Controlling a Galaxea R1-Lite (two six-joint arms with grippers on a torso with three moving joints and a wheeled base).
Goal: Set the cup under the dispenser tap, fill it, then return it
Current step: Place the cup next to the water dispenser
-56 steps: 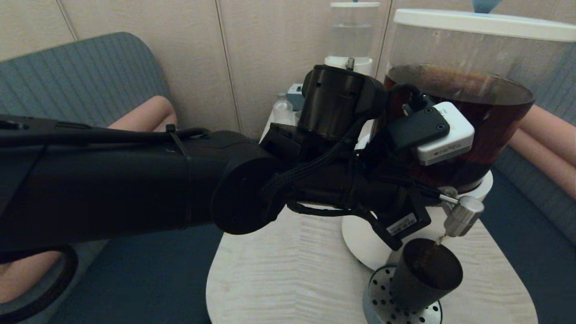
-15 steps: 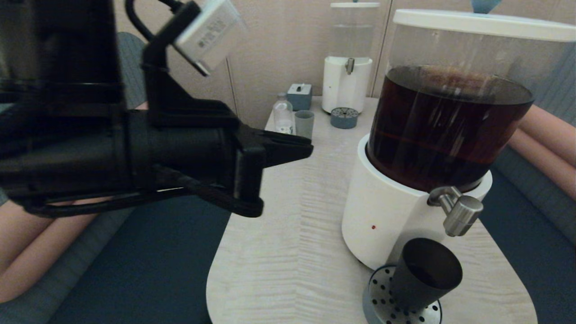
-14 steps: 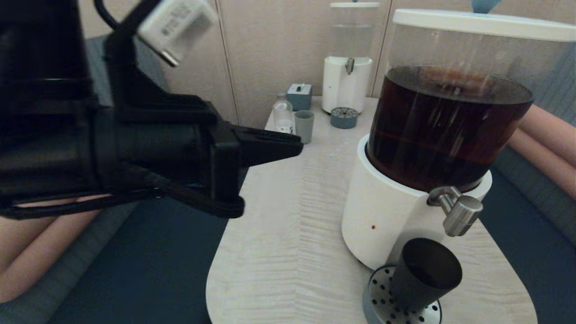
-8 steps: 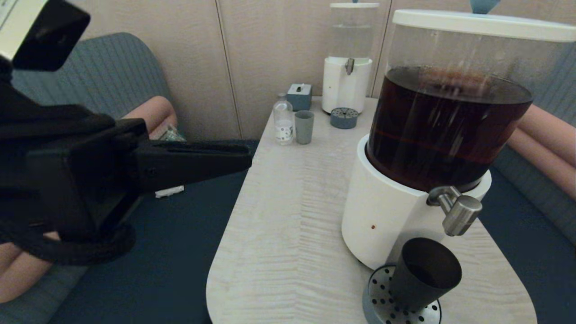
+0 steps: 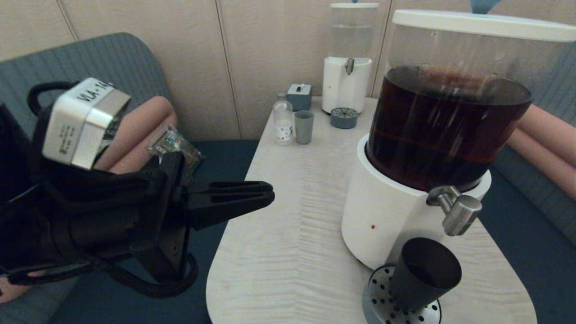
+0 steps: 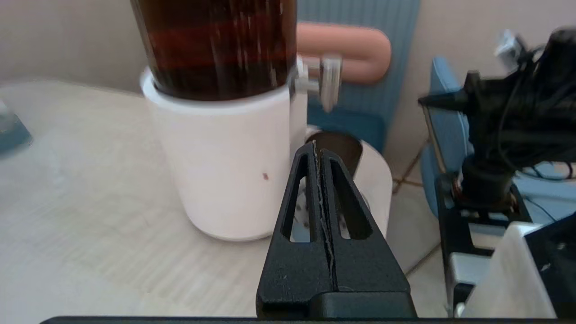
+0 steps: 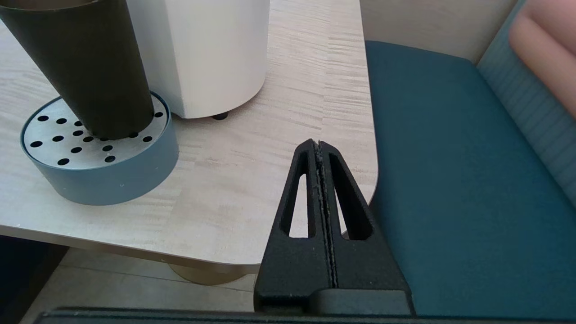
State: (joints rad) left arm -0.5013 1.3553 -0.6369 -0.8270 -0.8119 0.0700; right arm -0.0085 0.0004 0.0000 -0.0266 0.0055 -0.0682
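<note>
The black cup (image 5: pixel 425 273) stands on the round perforated drip tray (image 5: pixel 377 302) right under the steel dispenser tap (image 5: pixel 458 214) of the big dispenser (image 5: pixel 387 211) with dark brown liquid. In the right wrist view the cup (image 7: pixel 92 67) rests on that tray (image 7: pixel 112 175). No liquid runs from the tap. My left gripper (image 5: pixel 269 198) is shut and empty, hanging over the table's left edge, well to the left of the cup; in its own view (image 6: pixel 317 148) it points toward the dispenser base. My right gripper (image 7: pixel 317 146) is shut and empty, low by the table's near right corner, out of the head view.
At the back of the table (image 5: pixel 288 234) stand a small clear-liquid dispenser (image 5: pixel 347 85) with its own drip tray (image 5: pixel 344 118), a grey-blue tumbler (image 5: pixel 304 127), a small bottle (image 5: pixel 283 119) and a little grey box (image 5: pixel 299 95). Blue seating (image 5: pixel 148 270) flanks the table.
The flow from the tap has stopped. My left arm has pulled away from the tap, swung left and risen a little; its shut gripper now hangs over the table's left edge. The cup has not moved.
</note>
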